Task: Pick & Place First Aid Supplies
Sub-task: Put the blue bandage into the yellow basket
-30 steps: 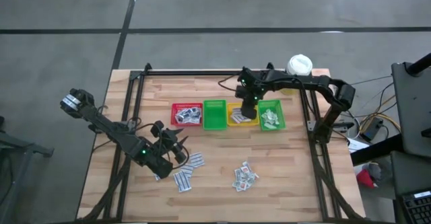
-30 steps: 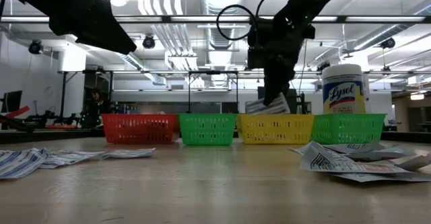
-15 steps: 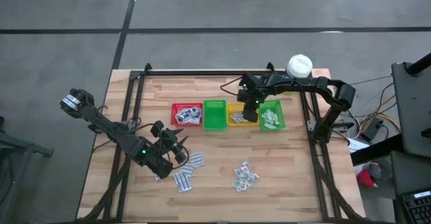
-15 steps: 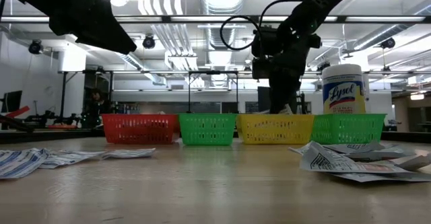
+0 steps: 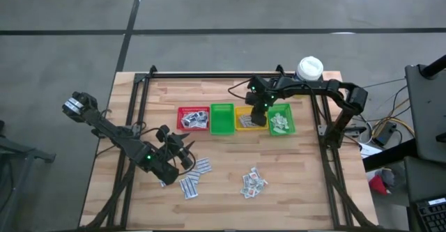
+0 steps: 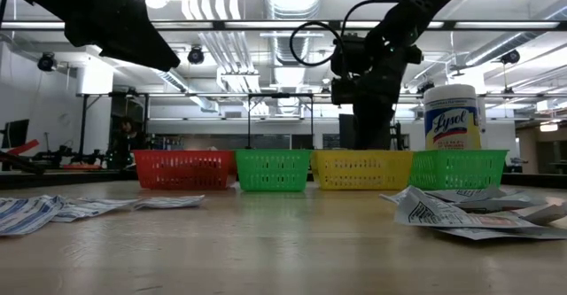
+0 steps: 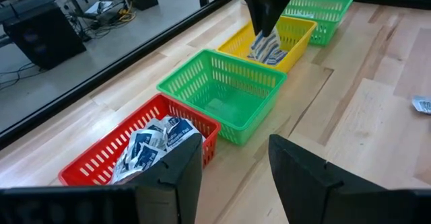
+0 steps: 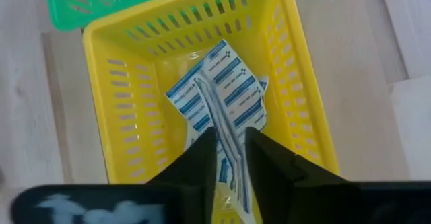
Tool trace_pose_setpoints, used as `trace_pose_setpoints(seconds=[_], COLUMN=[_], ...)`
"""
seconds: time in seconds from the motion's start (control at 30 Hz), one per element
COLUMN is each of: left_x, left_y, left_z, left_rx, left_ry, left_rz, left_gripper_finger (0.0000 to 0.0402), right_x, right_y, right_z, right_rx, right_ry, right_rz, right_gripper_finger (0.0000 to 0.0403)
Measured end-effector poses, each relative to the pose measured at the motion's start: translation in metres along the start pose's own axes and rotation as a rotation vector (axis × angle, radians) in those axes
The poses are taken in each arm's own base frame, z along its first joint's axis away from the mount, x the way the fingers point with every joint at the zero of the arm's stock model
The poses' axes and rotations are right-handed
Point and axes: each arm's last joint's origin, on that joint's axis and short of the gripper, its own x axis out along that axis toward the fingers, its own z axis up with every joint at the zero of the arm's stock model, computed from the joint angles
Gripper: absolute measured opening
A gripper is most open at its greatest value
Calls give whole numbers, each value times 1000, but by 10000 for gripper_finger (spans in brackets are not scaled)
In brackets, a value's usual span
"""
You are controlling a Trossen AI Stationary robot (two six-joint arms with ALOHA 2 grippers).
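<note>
Right wrist view: a blue-printed packet (image 8: 219, 93) is seen lying in the yellow bin (image 8: 300, 123), between the tips of the right gripper (image 8: 231, 158), whose fingers are parted slightly after being shut a second ago. The packet is judged released, so this placement is nearly done. The left gripper (image 7: 236, 167) is held open near the red bin (image 7: 101, 160).
</note>
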Motion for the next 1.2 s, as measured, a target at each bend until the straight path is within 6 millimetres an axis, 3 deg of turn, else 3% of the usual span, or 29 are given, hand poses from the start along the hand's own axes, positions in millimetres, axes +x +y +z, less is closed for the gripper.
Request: trace_pose_setpoints(seconds=[0.17,0.37,0.63,0.9,1.2], left_x=[0,0,-1,-7,-9], left_y=[0,0,-1,-4,-6], left_z=[0,0,-1,-5,-9], left_rx=[2,2,12,28,38], left_ry=[0,0,16,59,186], left_rz=[0,0,-16,-70,-165], left_gripper_finger=[167,167,167,167,167], right_x=[-10,-42,-84,-113,-129], right_y=[2,9,51,93,114], right_z=[5,15,14,-24,-85], right_rx=[-5,-14,-102,-237,-303], right_ry=[28,91,8,-184,-465], right_rz=[-19,-112,24,79,156], right_gripper_finger=[112,123,113,97,98])
